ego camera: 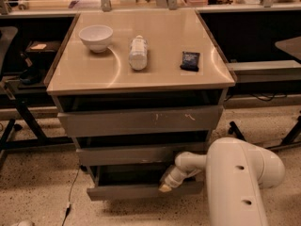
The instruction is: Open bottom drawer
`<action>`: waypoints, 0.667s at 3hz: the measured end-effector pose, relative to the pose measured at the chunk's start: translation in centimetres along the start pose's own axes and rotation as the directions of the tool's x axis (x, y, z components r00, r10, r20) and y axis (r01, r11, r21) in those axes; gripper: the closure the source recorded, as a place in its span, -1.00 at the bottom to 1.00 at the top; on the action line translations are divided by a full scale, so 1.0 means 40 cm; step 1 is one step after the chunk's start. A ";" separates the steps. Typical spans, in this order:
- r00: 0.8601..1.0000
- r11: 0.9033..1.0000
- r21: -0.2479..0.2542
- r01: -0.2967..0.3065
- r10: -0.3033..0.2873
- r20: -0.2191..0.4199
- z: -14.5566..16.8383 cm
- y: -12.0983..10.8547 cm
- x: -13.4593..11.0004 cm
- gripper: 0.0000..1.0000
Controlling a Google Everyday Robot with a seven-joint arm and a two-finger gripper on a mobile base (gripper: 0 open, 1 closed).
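Note:
The bottom drawer (136,191) is the lowest of three grey drawers in the cabinet under the beige table. It stands pulled out, its slim front panel well ahead of the drawers above, with a dark gap behind it. My gripper (165,186) reaches in from the right at the end of the white arm (240,178) and sits at the top edge of that drawer's front, right of its middle. Above are the middle drawer (136,153) and the top drawer (141,120) with pale scratches.
On the table top (94,74) are a white bowl (96,36), a lying plastic bottle (138,52) and a small dark packet (190,60). Dark stands and cables are at the left; a bench and table legs at the right. Speckled floor lies in front.

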State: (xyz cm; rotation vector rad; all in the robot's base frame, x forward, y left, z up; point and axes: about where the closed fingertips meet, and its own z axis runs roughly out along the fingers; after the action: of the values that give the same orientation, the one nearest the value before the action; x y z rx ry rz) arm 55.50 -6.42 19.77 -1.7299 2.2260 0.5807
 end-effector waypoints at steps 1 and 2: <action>1.000 1.000 0.000 0.000 0.000 0.000 0.002 0.000 0.001 1.00; 1.000 1.000 -0.004 -0.019 0.019 0.001 -0.004 0.029 0.018 1.00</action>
State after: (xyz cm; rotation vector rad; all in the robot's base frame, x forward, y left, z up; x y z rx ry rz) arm 54.20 -6.87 19.77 -1.7118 2.2443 0.5904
